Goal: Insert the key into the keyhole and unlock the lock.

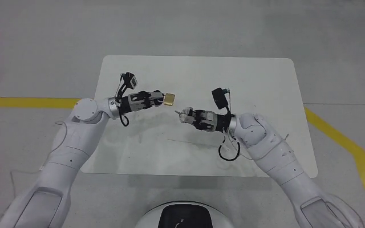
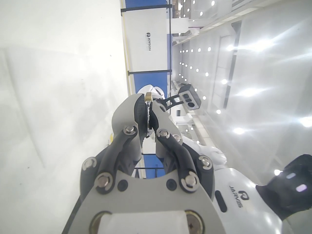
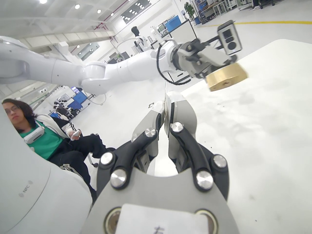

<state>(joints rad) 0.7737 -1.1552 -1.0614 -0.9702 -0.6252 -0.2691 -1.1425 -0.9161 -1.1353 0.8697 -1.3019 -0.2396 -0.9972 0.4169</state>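
Observation:
A brass padlock (image 1: 169,99) hangs above the white table (image 1: 256,74), with my left gripper (image 1: 161,99) shut on it; its keyhole face (image 3: 228,83) turns toward the right arm. In the left wrist view the lock (image 2: 148,97) barely peeks out past the fingertips. My right gripper (image 1: 181,113) is shut on a thin silver key (image 3: 166,98) that sticks out past the fingers, edge-on. The key tip (image 1: 177,111) points at the lock from a short way off, a little lower and to the right, apart from it.
The table's far edge (image 1: 199,57) and near edge (image 1: 171,174) bound the work area. A yellow floor line (image 1: 34,102) runs past both sides of the table. The left arm's wrist camera (image 3: 229,37) juts out above the lock.

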